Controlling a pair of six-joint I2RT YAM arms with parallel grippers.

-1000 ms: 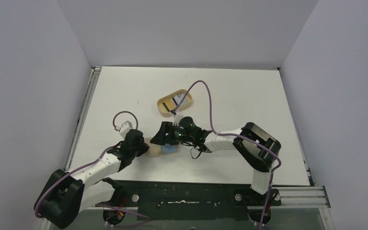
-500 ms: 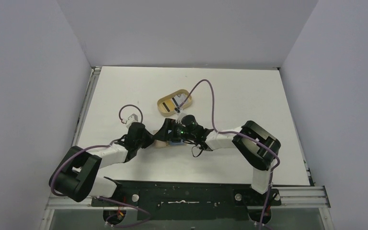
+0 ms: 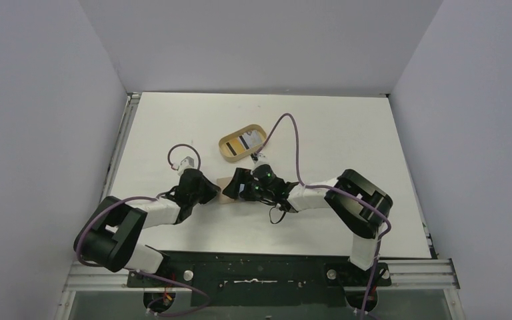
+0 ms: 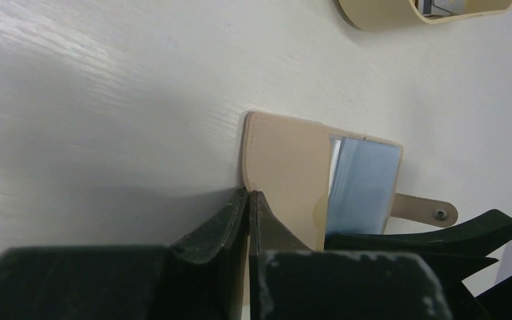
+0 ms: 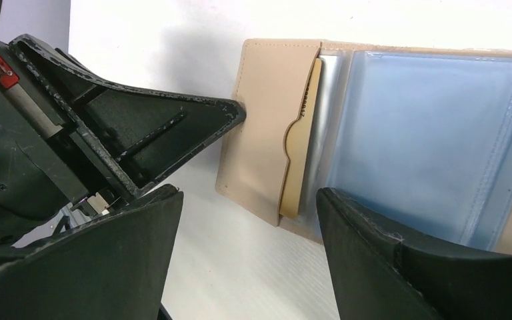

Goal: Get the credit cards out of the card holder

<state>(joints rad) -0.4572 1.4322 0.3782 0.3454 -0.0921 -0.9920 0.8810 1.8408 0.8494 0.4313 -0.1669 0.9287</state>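
Note:
The tan card holder (image 5: 267, 120) lies open on the white table, its light blue plastic sleeves (image 5: 427, 140) facing up. A yellowish card (image 5: 303, 133) pokes out of its tan pocket. My left gripper (image 4: 248, 193) is shut, its tip touching the holder's (image 4: 287, 167) outer edge. My right gripper (image 5: 247, 200) is open and low over the table at the holder's near side, one finger (image 5: 373, 253) over the blue sleeves. From above, the holder (image 3: 225, 192) sits between the left gripper (image 3: 208, 190) and the right gripper (image 3: 235, 185). Whitish credit cards (image 3: 245, 141) lie in the tray.
An oval tan wooden tray (image 3: 227, 148) stands just beyond the grippers, its rim (image 4: 373, 17) at the top of the left wrist view. The holder's snap tab (image 4: 427, 210) sticks out sideways. White walls close in the table at the left, back and right.
Both grippers and the card holder have shifted away from the arm bases, toward the tray. The left arm has stretched further forward. The jaws stand as before.

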